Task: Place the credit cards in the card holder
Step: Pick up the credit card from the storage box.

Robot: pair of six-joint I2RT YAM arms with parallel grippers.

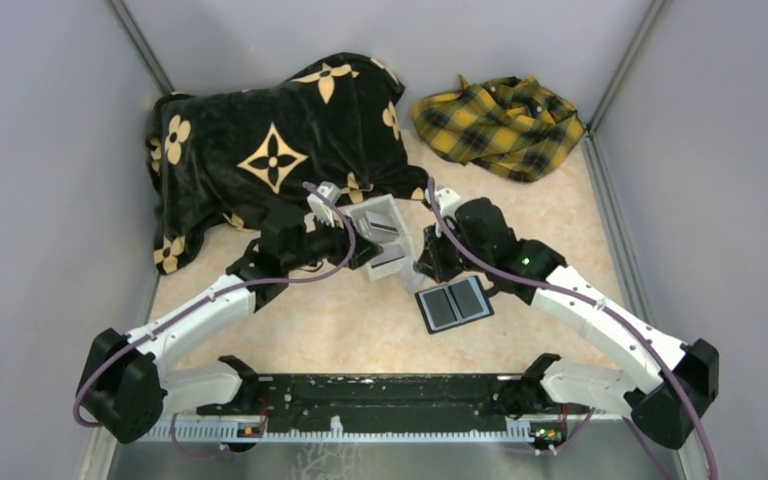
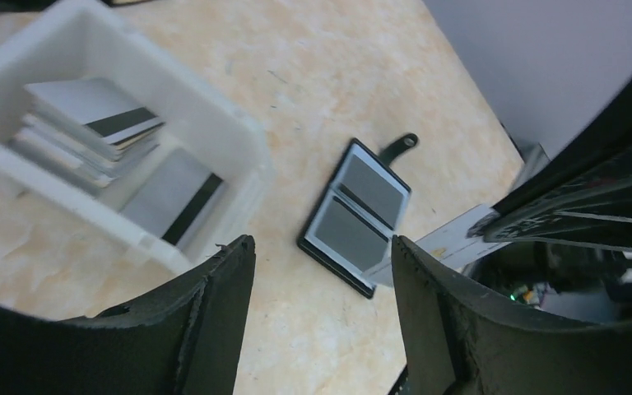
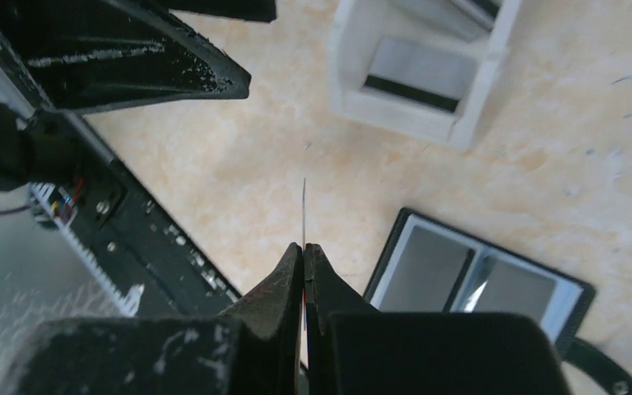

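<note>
Right tool [image 3: 304, 248] pinches a credit card [image 3: 304, 206] edge-on beside the open card holder [image 3: 461, 276]; left tool [image 2: 321, 245] hangs spread near that holder.

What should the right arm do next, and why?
Probably bring the card to the open left gripper and hand it over. The jaws are shut on one card held edge-on, and the holder lies open with its grey slots facing up, right beside it.
</note>
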